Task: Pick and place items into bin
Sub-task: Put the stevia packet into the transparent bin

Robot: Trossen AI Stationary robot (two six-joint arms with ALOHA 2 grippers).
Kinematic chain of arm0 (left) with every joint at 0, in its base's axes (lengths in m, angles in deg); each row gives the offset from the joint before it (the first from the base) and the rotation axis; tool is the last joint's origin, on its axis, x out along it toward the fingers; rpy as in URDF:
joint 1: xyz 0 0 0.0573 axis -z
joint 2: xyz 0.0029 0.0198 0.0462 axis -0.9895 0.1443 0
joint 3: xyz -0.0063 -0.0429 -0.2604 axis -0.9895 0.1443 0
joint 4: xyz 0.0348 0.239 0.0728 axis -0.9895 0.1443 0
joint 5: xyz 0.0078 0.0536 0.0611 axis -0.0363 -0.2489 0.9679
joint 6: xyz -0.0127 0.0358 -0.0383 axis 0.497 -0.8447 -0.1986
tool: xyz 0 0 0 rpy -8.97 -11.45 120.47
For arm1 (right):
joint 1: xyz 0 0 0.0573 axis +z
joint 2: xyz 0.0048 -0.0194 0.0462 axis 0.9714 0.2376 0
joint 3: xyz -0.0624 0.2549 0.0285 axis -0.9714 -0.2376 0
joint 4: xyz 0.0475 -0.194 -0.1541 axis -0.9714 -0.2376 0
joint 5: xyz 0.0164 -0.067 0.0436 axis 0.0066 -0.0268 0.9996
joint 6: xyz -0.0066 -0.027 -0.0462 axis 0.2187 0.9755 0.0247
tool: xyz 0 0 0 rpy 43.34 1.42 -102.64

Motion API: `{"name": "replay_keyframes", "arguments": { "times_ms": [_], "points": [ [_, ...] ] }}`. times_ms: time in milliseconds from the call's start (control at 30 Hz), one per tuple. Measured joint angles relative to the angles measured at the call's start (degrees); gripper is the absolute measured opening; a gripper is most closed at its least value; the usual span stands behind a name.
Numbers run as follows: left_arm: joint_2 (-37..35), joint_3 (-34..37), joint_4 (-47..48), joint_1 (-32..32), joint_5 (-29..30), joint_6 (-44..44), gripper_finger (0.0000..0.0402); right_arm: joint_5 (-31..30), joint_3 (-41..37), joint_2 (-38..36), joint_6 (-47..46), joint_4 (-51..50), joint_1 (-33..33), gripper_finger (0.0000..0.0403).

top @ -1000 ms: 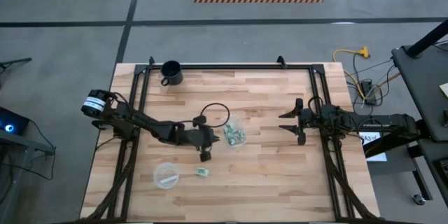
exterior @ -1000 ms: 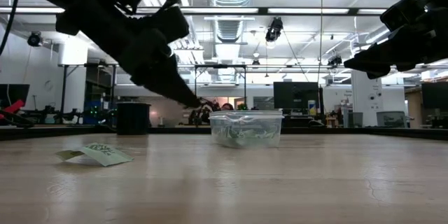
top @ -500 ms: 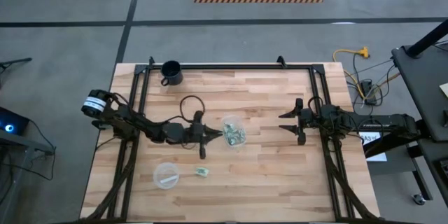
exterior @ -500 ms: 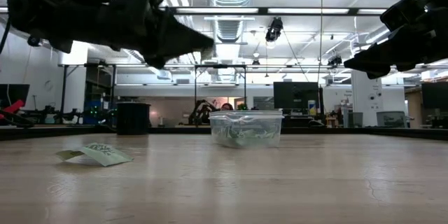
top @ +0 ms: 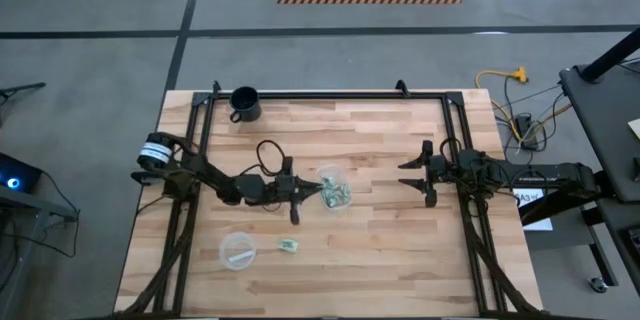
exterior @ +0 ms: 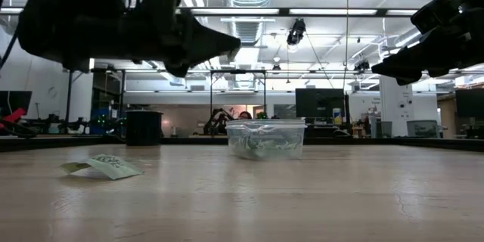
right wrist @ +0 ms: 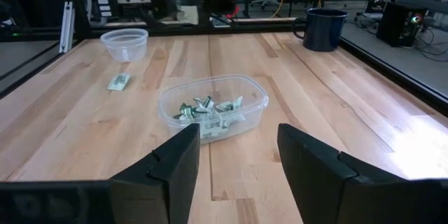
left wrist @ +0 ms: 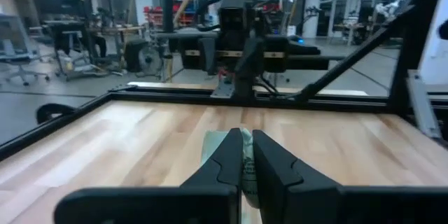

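- Pale-green wrapping shows between the left gripper's (left wrist: 246, 161) dark fingers, which are closed tight on a small pale-green and white wrapped piece (left wrist: 215, 147). What has changed?
- A second ago that gripper pointed down at the wooden table (top: 380, 250). Now it is raised, level, and aimed at the small rectangular clear plastic tub (top: 335, 188), with its tips just beside the rim.
- So the pick looks done?
- I judge so. What remains of this step is to carry the piece over the opening and let go. The tub stands near the middle of the table, already holding a heap of similar pieces (right wrist: 206, 108).
- Anything left outside?
- One more wrapped piece (top: 290, 246) lies flat on the boards nearer the front edge, just beside a flatter clear round dish (top: 237, 251). It has not moved.
- Room to work?
- Plenty. The left gripper (exterior: 234, 43) hangs well above the tub's rim (exterior: 266, 123) in the low view, so it should clear the wall. The black mug with a handle (top: 244, 104) sits far off at the back corner.
- And the other arm?
- The right gripper (top: 405, 174) waits on the tub's far side, well apart, its fingers part open with nothing between them (right wrist: 238, 154). Bare boards lie between it and the tub.
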Motion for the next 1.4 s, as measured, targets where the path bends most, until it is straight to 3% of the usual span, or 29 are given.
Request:
{"name": "replay_keyframes", "arguments": {
  "times_ms": [333,800,1000,1400],
  "points": [
    [9.1,-3.7,-13.1,-4.0,-1.1,0.3,0.0000,0.0,0.0,0.0,0.0,0.0,0.0,0.0183],
    [15.4,-10.5,-12.7,-4.1,-1.1,-2.9,0.0000,0.0,0.0,0.0,-0.1,0.0,0.0,0.0183],
    [18.6,-11.0,-12.8,-4.3,-0.9,-1.4,0.0000,0.0,0.0,0.0,0.0,0.0,0.0,0.0183],
    [18.6,-10.9,-12.8,-4.3,-0.9,-1.3,0.0004,0.0,0.0,0.0,0.0,0.0,0.0,0.0183]
  ]
}}
